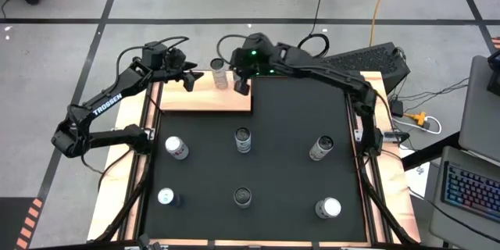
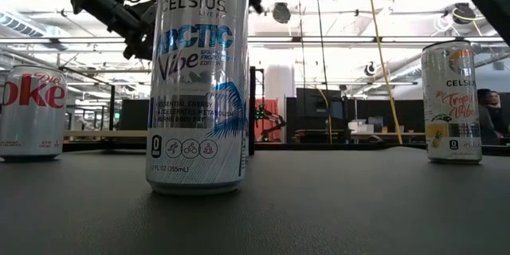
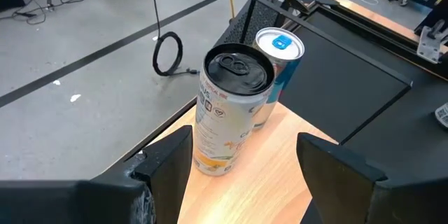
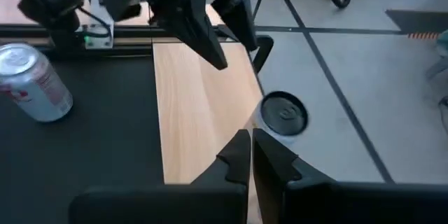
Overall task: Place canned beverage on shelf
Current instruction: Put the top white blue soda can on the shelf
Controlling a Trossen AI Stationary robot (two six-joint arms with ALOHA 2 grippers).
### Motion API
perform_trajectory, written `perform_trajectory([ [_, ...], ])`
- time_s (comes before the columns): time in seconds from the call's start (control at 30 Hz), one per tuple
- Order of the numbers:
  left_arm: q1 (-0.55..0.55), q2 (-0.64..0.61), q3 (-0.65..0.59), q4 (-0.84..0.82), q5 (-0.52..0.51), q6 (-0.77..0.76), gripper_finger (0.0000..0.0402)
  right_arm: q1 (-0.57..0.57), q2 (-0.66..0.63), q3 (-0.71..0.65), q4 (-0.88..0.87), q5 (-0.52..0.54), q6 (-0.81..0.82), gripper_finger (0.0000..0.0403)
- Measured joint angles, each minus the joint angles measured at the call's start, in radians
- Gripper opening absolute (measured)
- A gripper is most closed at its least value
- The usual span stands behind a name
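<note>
The shelf (image 1: 205,98), a light-wood board, lies at the mat's far left. Two canned beverages stand upright on their bases at its far right corner (image 1: 219,74): a black-topped one (image 3: 234,105) and, behind it, a silver-topped one with a blue tab (image 3: 278,47). My left gripper (image 1: 190,78) hovers open just left of them; its fingers (image 3: 168,168) stand short of the black-topped can and touch nothing. My right gripper (image 4: 250,155) is shut and empty, raised over the shelf's right edge (image 1: 242,86) beside the cans.
Several more cans stand on the black mat (image 1: 281,125) in two rows, among them a tall Celsius can (image 2: 199,80), a Diet Coke can (image 2: 32,111) and another (image 2: 452,103). Wooden strips edge the mat. A keyboard and cables lie right of the table.
</note>
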Motion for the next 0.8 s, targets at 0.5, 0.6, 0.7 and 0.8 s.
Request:
perform_trajectory([
  [0.5,-0.008,0.0,0.0,-0.061,0.033,0.049,0.0261,-0.034,-0.129,0.0,-0.244,0.004,0.06,0.0],
  [0.6,-0.014,0.0,0.0,-0.058,0.036,0.029,0.0261,-0.034,-0.128,0.0,-0.288,0.004,0.06,0.0],
  [0.7,-0.014,0.0,0.0,-0.046,0.037,0.026,0.0261,-0.034,-0.128,0.0,-0.293,0.004,0.06,0.0],
  [0.8,-0.014,0.0,0.0,-0.045,0.032,0.026,0.0261,-0.034,-0.128,0.0,-0.292,0.004,0.058,0.0],
])
